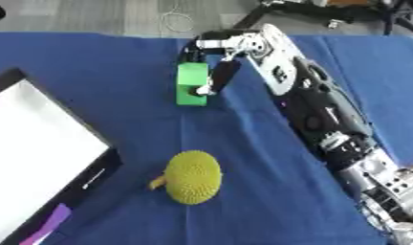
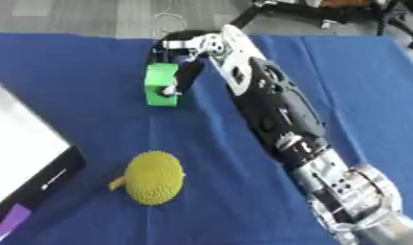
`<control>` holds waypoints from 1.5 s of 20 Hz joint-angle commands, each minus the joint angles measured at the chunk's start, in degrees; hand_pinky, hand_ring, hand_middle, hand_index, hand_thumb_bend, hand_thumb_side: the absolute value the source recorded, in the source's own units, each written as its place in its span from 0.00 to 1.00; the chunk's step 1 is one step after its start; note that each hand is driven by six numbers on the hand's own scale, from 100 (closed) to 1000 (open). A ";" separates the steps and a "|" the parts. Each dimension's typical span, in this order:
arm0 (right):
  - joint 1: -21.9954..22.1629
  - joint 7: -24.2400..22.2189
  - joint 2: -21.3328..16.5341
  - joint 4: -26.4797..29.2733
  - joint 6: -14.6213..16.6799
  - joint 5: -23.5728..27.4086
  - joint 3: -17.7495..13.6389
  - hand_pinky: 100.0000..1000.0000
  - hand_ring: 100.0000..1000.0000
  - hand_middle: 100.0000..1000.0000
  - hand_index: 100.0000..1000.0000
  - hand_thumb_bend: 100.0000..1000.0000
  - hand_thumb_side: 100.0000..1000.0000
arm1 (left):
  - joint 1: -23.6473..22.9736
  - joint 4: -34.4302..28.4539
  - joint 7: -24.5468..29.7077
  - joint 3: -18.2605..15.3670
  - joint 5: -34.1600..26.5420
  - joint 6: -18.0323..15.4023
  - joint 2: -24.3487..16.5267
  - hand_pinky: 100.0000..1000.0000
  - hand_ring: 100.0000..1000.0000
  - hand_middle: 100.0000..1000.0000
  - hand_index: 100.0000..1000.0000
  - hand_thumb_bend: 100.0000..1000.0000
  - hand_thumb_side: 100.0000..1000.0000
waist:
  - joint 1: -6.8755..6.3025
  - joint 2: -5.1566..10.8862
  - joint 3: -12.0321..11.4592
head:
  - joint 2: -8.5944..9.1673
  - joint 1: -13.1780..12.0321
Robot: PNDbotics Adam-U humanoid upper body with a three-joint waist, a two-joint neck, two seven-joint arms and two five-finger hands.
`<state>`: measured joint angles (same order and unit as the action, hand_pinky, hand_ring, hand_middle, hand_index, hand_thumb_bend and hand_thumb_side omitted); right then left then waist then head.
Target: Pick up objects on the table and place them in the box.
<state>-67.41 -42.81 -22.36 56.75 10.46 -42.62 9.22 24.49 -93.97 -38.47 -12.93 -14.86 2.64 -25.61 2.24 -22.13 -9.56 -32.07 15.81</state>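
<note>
Green block (image 1: pixel 191 82) partly behind right hand (image 1: pixel 220 62)

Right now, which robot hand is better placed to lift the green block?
The right robot hand. It is already reached out over the green block, with fingers curled around it. The left robot hand shows in neither view. The box lies at the left.

The right arm (image 1: pixel 323 115) comes from the lower right corner and stretches toward the far edge of the table. Its right hand (image 1: pixel 216 62) bends down, with fingers curled.
</note>
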 commanded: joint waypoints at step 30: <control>-4.19 2.75 -5.35 10.16 -7.66 9.49 0.14 0.81 0.43 0.50 0.69 0.07 0.00 | -0.56 -0.69 -0.01 -0.97 0.40 0.12 -1.54 0.74 0.77 0.55 0.76 0.59 0.52 | 1.09 2.91 0.88 | -2.69 -1.10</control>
<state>-70.09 -40.15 -25.73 65.02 3.17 -34.03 9.53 23.65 -93.99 -38.49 -13.27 -14.75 2.66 -25.62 3.00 -21.94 -8.62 -34.61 14.80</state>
